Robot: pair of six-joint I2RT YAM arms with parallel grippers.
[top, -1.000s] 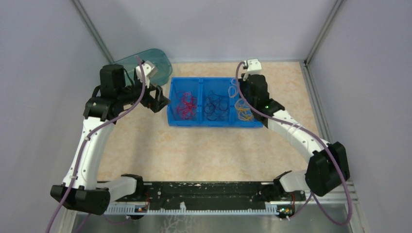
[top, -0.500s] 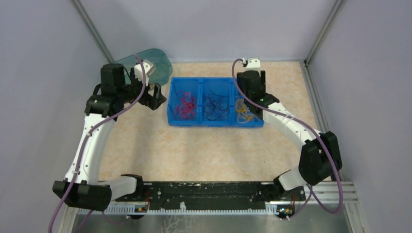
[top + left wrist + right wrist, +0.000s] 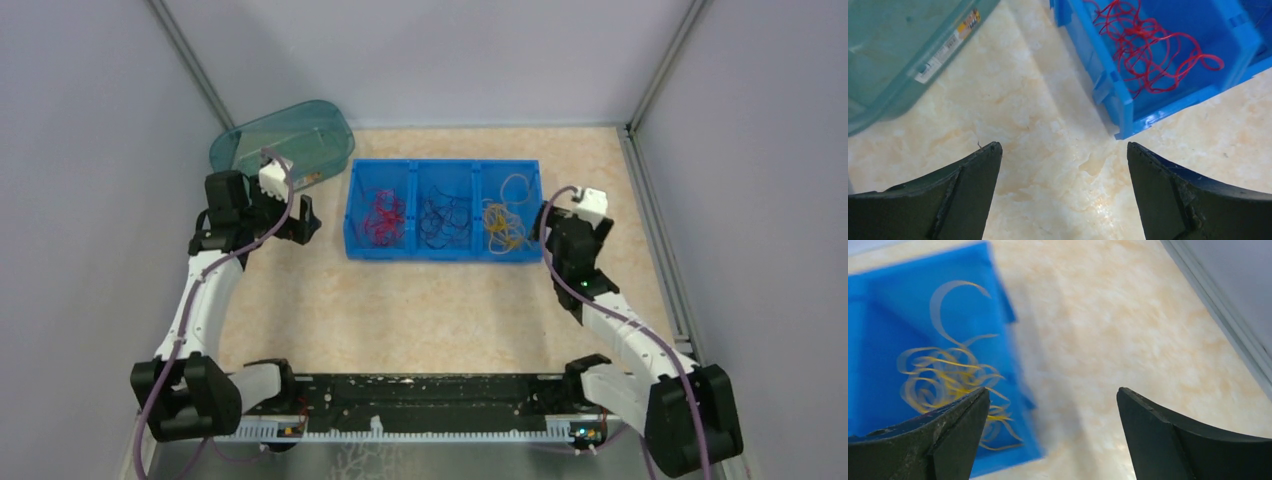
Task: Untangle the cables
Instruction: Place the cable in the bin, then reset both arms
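The cables lie sorted in a blue three-compartment tray (image 3: 444, 254): red cables (image 3: 382, 215) in the left compartment, dark cables (image 3: 445, 217) in the middle, yellow cables (image 3: 503, 222) on the right. My left gripper (image 3: 300, 220) hovers left of the tray, open and empty, with the red cables (image 3: 1153, 47) ahead of it. My right gripper (image 3: 578, 232) hangs just right of the tray, open and empty. The yellow cables (image 3: 950, 372) show blurred beside its left finger (image 3: 955, 432).
A teal translucent bin (image 3: 285, 140) lies at the back left, close to my left arm. Grey walls enclose the table on three sides. A metal rail (image 3: 1228, 315) runs along the right edge. Bare marbled tabletop (image 3: 420, 310) lies in front of the tray.
My right gripper opened and pulled back out of the yellow compartment to the tray's right side. The left arm drew back toward me, uncovering the teal bin.
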